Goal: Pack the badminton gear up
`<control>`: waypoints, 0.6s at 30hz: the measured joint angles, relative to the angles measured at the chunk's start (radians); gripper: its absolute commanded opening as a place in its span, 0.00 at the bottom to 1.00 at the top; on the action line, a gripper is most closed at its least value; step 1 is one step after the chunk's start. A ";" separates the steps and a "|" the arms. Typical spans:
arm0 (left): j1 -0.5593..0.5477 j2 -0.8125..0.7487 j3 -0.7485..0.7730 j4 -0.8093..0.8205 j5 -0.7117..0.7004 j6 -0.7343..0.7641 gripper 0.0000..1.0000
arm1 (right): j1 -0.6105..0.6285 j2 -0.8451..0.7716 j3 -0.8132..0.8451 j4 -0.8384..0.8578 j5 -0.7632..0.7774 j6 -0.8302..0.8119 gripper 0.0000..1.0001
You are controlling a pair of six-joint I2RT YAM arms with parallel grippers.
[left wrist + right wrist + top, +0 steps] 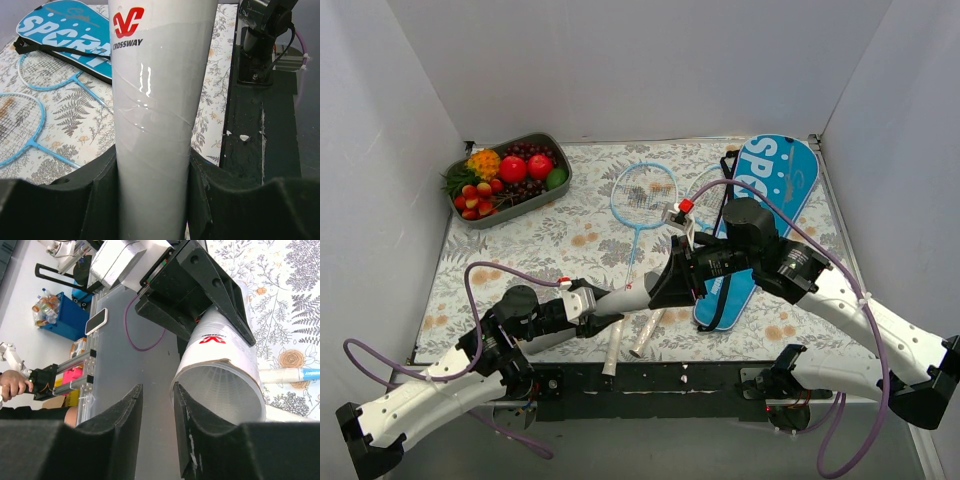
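The left arm lies low, reaching right from its base. The left hand is clamped on the tube, a finger on each side. The right arm arches up, then bends back leftward. The right hand faces the left one at the tube's far end, its fingers slightly parted with nothing between them.
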 measured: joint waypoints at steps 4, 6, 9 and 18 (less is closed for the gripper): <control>0.000 -0.005 0.000 -0.004 0.000 0.001 0.00 | 0.000 -0.004 -0.007 0.022 -0.019 0.014 0.45; 0.000 -0.008 0.000 -0.005 0.000 0.001 0.00 | 0.000 -0.004 -0.007 0.027 -0.023 0.020 0.47; 0.000 -0.011 0.000 -0.008 -0.001 0.002 0.00 | 0.000 -0.004 -0.006 0.027 -0.021 0.018 0.48; 0.001 -0.011 0.000 -0.001 -0.010 -0.002 0.00 | 0.009 -0.002 0.031 -0.021 0.041 -0.005 0.48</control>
